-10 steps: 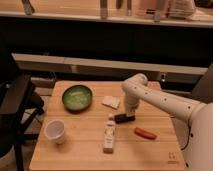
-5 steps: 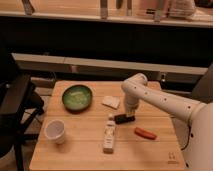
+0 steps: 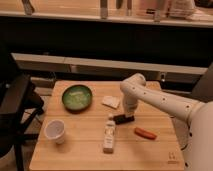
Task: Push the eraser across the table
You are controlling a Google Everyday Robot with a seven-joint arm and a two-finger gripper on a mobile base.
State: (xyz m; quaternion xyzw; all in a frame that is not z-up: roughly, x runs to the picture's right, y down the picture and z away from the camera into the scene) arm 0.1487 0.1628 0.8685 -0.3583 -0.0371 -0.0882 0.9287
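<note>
Eraser [image 3: 123,119], a small black block, lay near the middle of the worktop [image 3: 150,155], just right of the top of the white bottle [image 3: 109,135] and up-left of the orange-red oblong [image 3: 145,133]. The tool [image 3: 129,115] stood low at the eraser's right end, touching it or very nearly so; whether it was wide or narrow could not be told. A pale square pad [image 3: 111,102] lay just behind, a green bowl [image 3: 77,97] farther left, and a white cup [image 3: 54,131] near the front left edge. Judged from this layout, the arm had reached the contact position, but the push itself looked barely begun: the eraser sat mid-worktop with most of the surface yet to cross. A leftward path appeared crowded by the bottle's cap.
</note>
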